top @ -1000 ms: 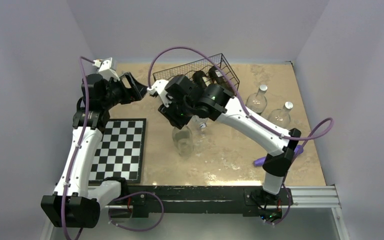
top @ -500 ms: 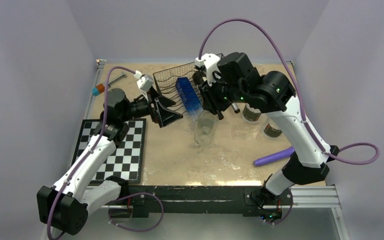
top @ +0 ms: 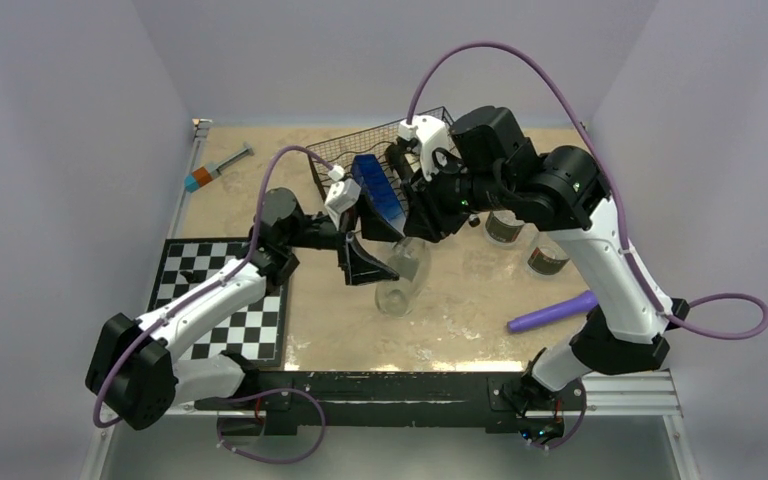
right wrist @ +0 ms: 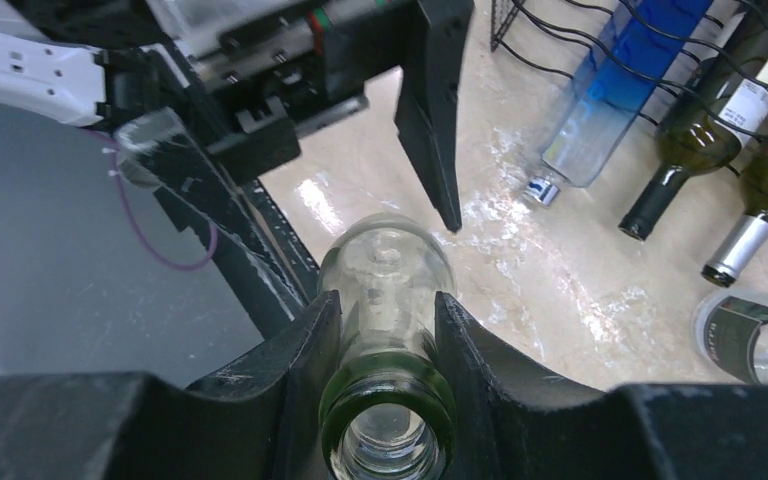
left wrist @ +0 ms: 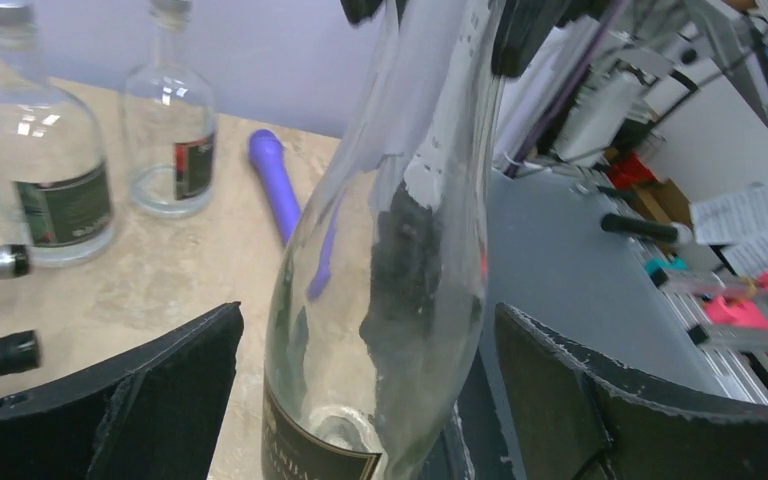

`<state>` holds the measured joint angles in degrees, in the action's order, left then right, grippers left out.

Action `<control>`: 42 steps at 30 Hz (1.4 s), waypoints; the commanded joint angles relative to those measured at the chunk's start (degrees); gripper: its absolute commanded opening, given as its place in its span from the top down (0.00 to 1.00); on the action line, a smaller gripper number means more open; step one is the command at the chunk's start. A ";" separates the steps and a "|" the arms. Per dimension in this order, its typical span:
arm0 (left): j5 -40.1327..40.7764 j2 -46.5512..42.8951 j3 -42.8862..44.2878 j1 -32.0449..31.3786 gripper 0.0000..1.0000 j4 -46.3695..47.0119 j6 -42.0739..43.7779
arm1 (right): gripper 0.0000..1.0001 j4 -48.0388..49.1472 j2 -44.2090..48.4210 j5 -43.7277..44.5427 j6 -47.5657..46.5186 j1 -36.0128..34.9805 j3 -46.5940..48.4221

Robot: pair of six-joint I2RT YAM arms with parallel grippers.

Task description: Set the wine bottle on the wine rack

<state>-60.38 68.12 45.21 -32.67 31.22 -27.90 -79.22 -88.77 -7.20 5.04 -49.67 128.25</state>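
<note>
Right pincer (right wrist: 387, 305) is pinching the bottle (top: 403, 278) at the neck, jaws pressed onto the glass just under the lip. The body is hanging tilted below that pincer, over the bench (top: 460, 320); whether the base is touching cannot be told. Left pincer (left wrist: 367, 320) is standing spread wide, one finger on each side of the lower body with a gap showing on both sides, so it is not gripping. The bottle is reading as empty clear glass: stiff, smooth, probably slippery against the pads, weightier toward the base, and breakable if knocked on wire or bench. A neck hold alone is likely letting the body swing. The better second hold looks to be the wide part of the body, lying between the left fingers. The rack (top: 430, 125) is sitting just beyond both pincers, its open front facing them. A blue bottle (top: 378, 188) and dark bottles (right wrist: 695, 140) are lying in it, necks pointing out toward the right pincer; which slot is free cannot be told. Two standing bottles (top: 505, 228) are crowding the outer side of the right pincer, and a purple rod (top: 552, 312) is lying to the right of it. Open bench is showing beneath the left pincer.
</note>
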 commanded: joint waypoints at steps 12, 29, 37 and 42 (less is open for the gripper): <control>-13.82 11.14 2.95 -3.59 0.01 19.92 -9.30 | 1.00 14.18 6.34 -10.44 7.12 4.03 4.70; -17.20 28.11 9.57 -4.10 0.01 57.77 -40.38 | 1.00 19.51 5.70 -4.95 11.68 7.83 6.75; -9.86 18.67 11.20 -5.19 0.03 14.75 -9.82 | 1.00 19.28 4.82 -0.60 11.33 8.45 9.64; -3.41 13.52 16.71 -7.85 0.02 -16.76 15.30 | 1.00 20.34 6.56 0.50 11.58 8.68 7.47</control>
<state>-69.32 84.73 57.60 -38.61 40.51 -35.35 -73.03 -86.02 -8.01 13.26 -41.50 133.23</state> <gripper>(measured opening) 0.977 0.392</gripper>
